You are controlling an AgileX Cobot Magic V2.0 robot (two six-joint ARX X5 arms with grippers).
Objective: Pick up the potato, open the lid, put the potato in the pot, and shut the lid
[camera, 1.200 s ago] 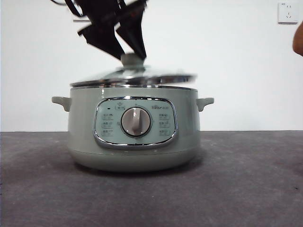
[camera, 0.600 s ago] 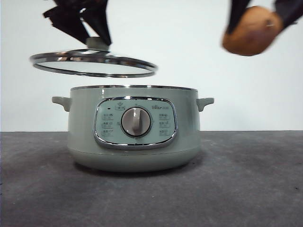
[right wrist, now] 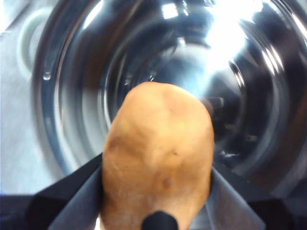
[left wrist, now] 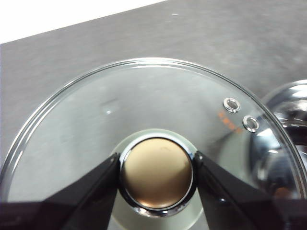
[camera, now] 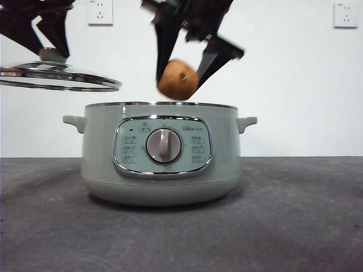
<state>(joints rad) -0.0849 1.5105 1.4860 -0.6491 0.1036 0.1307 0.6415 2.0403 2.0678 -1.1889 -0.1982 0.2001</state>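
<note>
Since the earlier frame the potato [camera: 177, 80] has travelled from the upper right of the front view to upper centre, and the lid [camera: 57, 76] has shifted further to the upper left, now partly cut by the frame edge.

Nearest, the grey surface [camera: 295, 221] carries the pot [camera: 159, 153], open, its dial facing the camera at centre frame.

Above its rim, the right claw [camera: 184, 71] is clamped on the potato, which hangs just over the opening, not touching the rim; the right wrist view shows the potato [right wrist: 158, 158] over the pot's shiny interior [right wrist: 240, 72].

At upper left, the left claw [camera: 48, 48] grips the lid's knob [left wrist: 156, 175], lid held level and clear of the pot.

Behind, a white wall bears two sockets [camera: 100, 11].
</note>
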